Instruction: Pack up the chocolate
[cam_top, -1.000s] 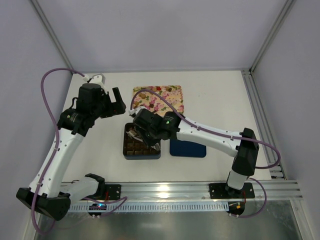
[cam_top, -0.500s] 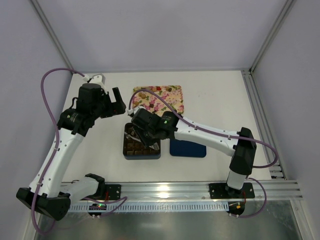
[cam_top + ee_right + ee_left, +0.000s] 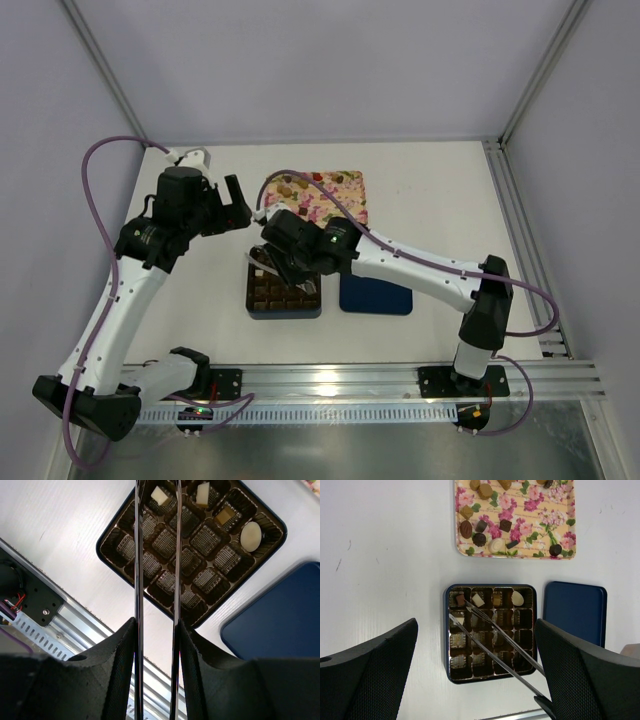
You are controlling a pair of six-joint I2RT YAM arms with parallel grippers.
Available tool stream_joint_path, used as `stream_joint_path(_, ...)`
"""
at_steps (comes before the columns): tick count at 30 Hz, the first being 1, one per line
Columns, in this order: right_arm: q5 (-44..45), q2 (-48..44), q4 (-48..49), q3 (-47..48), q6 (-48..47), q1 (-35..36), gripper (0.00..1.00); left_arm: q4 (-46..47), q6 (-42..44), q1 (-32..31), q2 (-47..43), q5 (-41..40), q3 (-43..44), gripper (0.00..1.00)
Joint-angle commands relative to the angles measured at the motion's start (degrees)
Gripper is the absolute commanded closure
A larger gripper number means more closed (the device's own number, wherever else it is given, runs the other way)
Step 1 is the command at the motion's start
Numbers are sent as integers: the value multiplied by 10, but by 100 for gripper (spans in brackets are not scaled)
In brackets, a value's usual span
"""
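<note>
Chocolate pieces (image 3: 480, 527), brown, dark and cream, lie loose on a floral tray (image 3: 335, 205). The dark box (image 3: 284, 312) with a grid of cells holds a brown piece (image 3: 460, 600), a white square (image 3: 478, 599) and a white oval (image 3: 518, 598); the right wrist view shows pieces (image 3: 160, 495) in its far row. My right gripper (image 3: 156, 625) is shut on metal tweezers (image 3: 139, 555), whose arms stand apart over the box (image 3: 107, 537) with nothing between their tips (image 3: 451, 615). My left gripper (image 3: 476, 625) hangs wide open high up, left of and behind the box.
A flat navy lid (image 3: 375, 297) lies on the table right of the box, also in view at the right wrist camera's lower right (image 3: 280, 615). The metal rail (image 3: 50, 625) runs along the near table edge. Frame posts stand at the back corners.
The right arm has shifted a little away over the box, and the tweezers' arms have spread slightly. The left arm has not moved.
</note>
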Motion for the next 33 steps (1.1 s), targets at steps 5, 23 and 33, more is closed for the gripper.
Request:
stream_joint_path(5,38,-49,-17,44,-18,-47,59,6,6,1,-7,-6,13,3)
stream_joint_path(23,2,74,-14,133,-82,-235,58,8,4,1,3,-3,17,3)
stream_joint_path(33,-17,147,-14,165,-91,-240,55,3,10,2,6,-6,17,3)
